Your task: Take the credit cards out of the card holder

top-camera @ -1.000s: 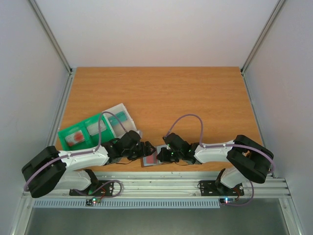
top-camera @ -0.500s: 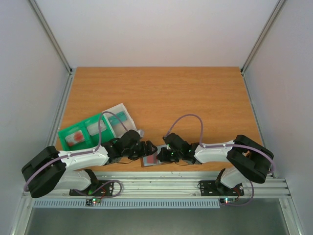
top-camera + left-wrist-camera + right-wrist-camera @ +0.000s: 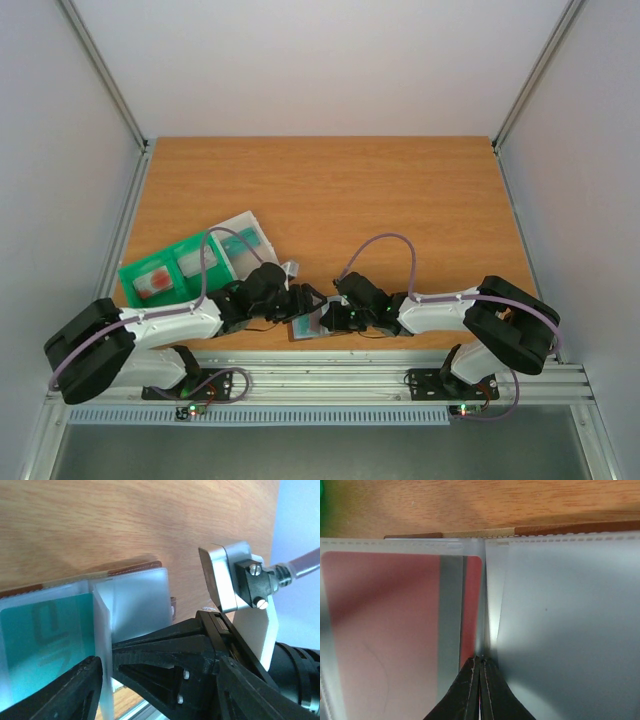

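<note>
Pinching the card holder (image 3: 560, 620), the right end effector (image 3: 480, 672) is clamped; the left end effector (image 3: 160, 672) straddles it, open.

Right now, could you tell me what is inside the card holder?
One sleeve of the card holder holds a red card with a grey stripe, another a teal card. Frosted plastic hides anything behind them.

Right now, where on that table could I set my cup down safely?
The far half of the table is bare, side to side, from the green tray and translucent box back to the rear edge. Crowded: the near edge, where the left end effector and right end effector meet at the card holder.
</note>
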Available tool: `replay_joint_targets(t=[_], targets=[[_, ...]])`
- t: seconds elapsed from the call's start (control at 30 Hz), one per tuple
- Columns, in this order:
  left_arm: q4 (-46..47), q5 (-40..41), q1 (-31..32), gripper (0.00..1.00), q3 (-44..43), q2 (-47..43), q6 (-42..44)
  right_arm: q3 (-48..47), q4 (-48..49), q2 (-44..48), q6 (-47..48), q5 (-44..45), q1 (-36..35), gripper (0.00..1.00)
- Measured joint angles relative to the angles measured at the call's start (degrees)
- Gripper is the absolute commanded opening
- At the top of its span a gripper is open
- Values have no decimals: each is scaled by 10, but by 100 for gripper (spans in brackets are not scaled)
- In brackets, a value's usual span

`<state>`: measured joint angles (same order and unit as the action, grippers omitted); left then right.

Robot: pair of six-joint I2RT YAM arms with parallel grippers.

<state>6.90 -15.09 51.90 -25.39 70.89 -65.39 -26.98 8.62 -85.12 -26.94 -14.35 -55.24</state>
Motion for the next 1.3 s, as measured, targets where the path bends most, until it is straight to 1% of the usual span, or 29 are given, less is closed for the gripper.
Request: replay_joint_targets(t=[0.13,0.4,0.53,0.67,0.8,1.0,1.2,1.3], targets=[[19,-7,0,52,0,14,-9,1,1,1,0,0,0,6],[31,-14,0,36,0,39,-16,9,1,16,0,6,0,14],[32,-16,0,36,0,51,-17,20,15,23,0,5,0,15],[32,-17,0,39,-1,57,-17,25,19,30,0,5,0,17],[32,-21,0,36,-4,62,-16,29,9,52,2,9,0,20],[34,-31,0,36,-23,74,-13,31,-13,100,4,28,0,20],[38,-38,0,35,-31,86,-12,39,-66,150,7,68,0,20],[40,-41,0,35,-35,96,-12,40,-122,191,8,116,0,20]])
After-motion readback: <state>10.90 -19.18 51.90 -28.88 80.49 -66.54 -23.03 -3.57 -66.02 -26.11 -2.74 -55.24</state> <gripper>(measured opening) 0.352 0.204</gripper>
